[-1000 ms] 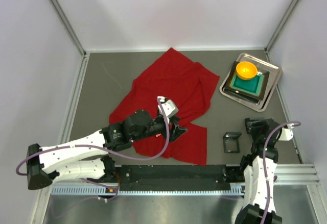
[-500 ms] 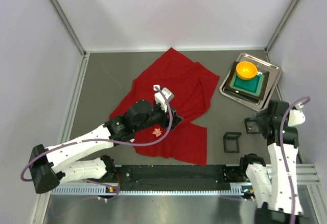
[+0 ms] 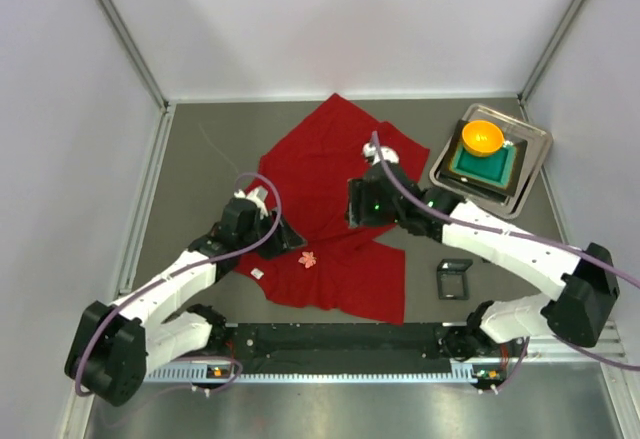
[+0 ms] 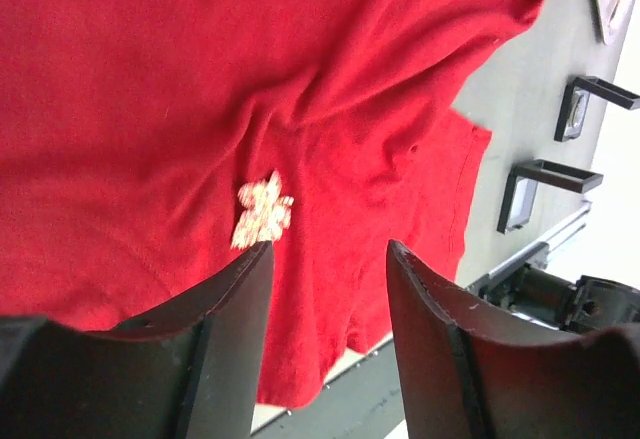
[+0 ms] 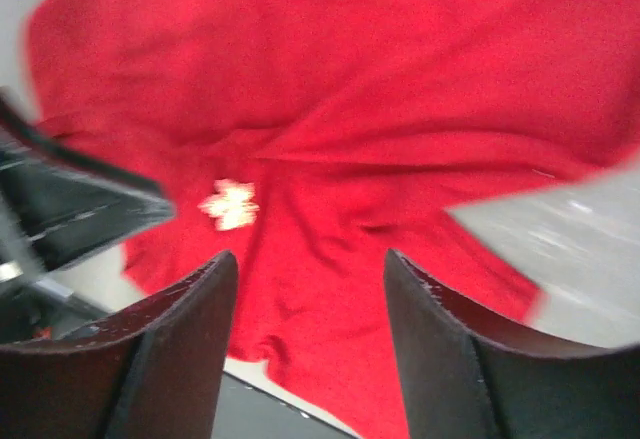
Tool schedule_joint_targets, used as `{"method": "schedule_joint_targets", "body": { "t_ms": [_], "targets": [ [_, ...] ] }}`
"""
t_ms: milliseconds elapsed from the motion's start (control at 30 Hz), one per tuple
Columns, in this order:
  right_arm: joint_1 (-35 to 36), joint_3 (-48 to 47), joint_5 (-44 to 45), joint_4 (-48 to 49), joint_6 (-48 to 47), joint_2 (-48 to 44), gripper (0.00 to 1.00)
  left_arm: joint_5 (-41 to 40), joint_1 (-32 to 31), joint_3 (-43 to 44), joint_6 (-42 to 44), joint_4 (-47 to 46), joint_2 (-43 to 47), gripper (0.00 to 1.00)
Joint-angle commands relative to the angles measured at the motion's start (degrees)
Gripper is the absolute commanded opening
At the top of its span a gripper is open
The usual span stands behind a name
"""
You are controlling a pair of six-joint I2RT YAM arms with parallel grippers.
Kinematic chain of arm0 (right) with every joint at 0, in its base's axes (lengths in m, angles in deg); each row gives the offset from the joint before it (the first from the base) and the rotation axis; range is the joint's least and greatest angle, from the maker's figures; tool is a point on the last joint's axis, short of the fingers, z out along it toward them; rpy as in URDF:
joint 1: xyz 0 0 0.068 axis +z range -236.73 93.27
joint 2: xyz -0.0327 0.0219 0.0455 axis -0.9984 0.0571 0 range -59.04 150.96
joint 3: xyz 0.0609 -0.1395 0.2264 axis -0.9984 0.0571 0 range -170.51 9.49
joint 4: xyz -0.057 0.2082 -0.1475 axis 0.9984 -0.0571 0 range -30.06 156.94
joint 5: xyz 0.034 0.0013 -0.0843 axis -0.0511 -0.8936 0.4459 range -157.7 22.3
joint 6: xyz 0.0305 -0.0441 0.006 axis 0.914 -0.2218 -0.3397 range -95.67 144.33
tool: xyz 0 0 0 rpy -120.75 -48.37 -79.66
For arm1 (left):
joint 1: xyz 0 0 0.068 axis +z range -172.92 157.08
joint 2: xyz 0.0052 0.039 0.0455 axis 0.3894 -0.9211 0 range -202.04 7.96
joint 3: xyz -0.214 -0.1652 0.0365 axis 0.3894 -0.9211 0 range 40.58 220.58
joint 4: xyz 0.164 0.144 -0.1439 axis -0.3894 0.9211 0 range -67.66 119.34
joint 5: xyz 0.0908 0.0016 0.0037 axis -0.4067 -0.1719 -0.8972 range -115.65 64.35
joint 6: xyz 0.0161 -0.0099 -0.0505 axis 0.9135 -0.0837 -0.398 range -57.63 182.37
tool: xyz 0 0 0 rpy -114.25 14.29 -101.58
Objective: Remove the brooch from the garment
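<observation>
Hovering with left gripper [image 4: 330, 254] and right gripper [image 5: 305, 264] both splayed, empty, flanking the brooch [image 3: 307, 257] toward six o'clock on the garment [image 3: 335, 159], likely to brace cloth and pluck it free.

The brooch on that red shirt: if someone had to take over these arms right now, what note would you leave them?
Left gripper: open and empty, over the red shirt, with the pink brooch just beyond its fingertips.
Right gripper: open and empty, also over the shirt, facing the brooch from the opposite side.
Done: both arms are lined up on the brooch; nothing is gripped.
Left: the brooch lies on the shirt, so it must be gripped and pulled free, probably with the other gripper holding the cloth down.
</observation>
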Motion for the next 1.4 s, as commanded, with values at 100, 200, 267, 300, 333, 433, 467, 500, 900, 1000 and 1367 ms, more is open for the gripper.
{"method": "schedule_joint_targets", "body": {
  "t_ms": [100, 200, 267, 300, 333, 433, 467, 500, 900, 1000, 1367],
  "targets": [
    [10.04, 13.87, -16.86, 32.47, -12.70, 1.55, 0.55, -2.81, 1.21, -7.38, -16.60, 0.64, 9.88, 0.49],
    [12.43, 13.00, -18.26, 35.57, -17.55, 7.43, 0.51, -7.48, 1.39, -9.93, -21.87, 2.93, 12.43, 0.46],
    [13.75, 11.77, -16.78, 35.92, -20.02, 11.74, 0.46, -8.82, 1.39, -10.55, -24.08, 4.42, 12.09, 0.43],
    [14.54, 11.42, -15.29, 37.49, -22.73, 12.88, 0.44, -9.43, 1.56, -11.08, -26.01, 5.99, 11.74, 0.43],
    [16.03, 10.89, -13.44, 38.20, -24.06, 14.02, 0.42, -10.92, 1.48, -11.26, -26.99, 6.79, 11.30, 0.42],
    [18.06, 8.96, -10.36, 39.00, -27.41, 18.33, 0.37, -12.51, 1.56, -12.57, -29.27, 6.98, 9.63, 0.35],
    [18.41, 8.43, -9.65, 38.82, -28.03, 20.52, 0.37, -12.51, 1.65, -12.75, -29.72, 6.98, 8.75, 0.33],
    [18.94, 8.08, -8.60, 38.82, -29.34, 21.32, 0.36, -12.51, 1.65, -12.84, -30.24, 6.98, 8.31, 0.33],
    [21.05, 5.97, 0.72, 39.96, -33.48, 28.71, 0.48, -15.06, 1.65, -13.63, -30.95, 14.09, 10.15, 0.36],
    [21.05, 4.74, 0.91, 39.09, -33.83, 30.20, 0.49, -14.98, 1.74, -14.42, -31.30, 14.88, 10.77, 0.36],
    [18.69, 7.89, -3.48, 41.54, -28.13, 31.09, 0.49, -14.80, 1.74, -13.90, -30.60, 15.33, 12.17, 0.36]
  ]
}}
